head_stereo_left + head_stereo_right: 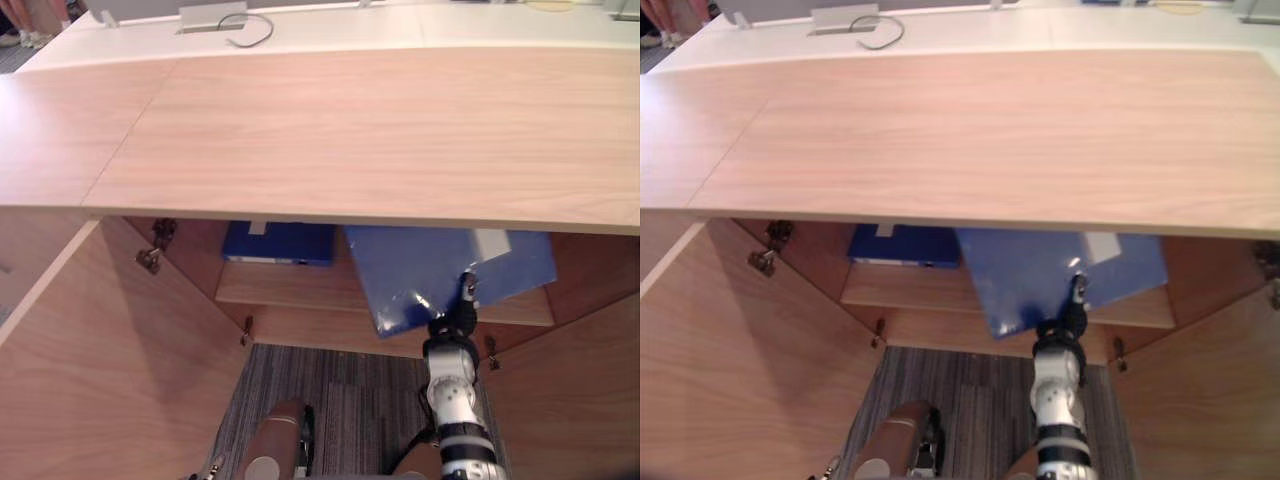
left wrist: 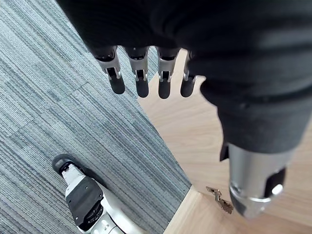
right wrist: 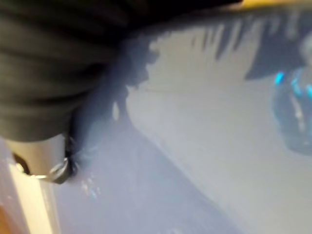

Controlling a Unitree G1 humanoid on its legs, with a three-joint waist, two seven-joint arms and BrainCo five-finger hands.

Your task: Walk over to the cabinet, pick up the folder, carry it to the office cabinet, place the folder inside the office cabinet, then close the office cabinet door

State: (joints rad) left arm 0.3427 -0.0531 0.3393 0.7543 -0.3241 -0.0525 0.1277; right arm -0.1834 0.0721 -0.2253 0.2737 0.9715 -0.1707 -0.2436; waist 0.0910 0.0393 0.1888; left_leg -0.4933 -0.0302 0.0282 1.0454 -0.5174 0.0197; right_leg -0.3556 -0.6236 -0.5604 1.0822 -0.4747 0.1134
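**Right hand up at the shelf with the folder, both doors wide open**

Right hand [image 1: 463,305] comes up from the bottom of the frame, right of centre, and meets the near edge of the blue folder [image 1: 430,270]. Whether it's actually clamping the folder or just pushing it, I can't tell. The right wrist view is basically a wash of blue cover.

The folder sits in the middle right of the frame. It's partly tucked under the counter [image 1: 350,130] edge and lying on the cabinet shelf [image 1: 290,285]. It's skewed, with one corner hanging off the shelf front and the white label [image 1: 490,243] toward the back. My guess is it went in at an angle because the arm reaches in low from the front. It probably needs a shove further in before the doors can shut.

A darker blue binder [image 1: 280,243] lies on the same shelf just to the left, near the folder but not obviously touching. That would explain aiming for the free right side.

The left door [image 1: 110,360] and right door [image 1: 570,400] are swung out to the lower corners, leaving the opening clear.

Left hand [image 2: 139,73] hangs over the grey carpet [image 2: 58,97] by the left door, fingers straight, holding nothing. Looks like it's just being kept out of the way.
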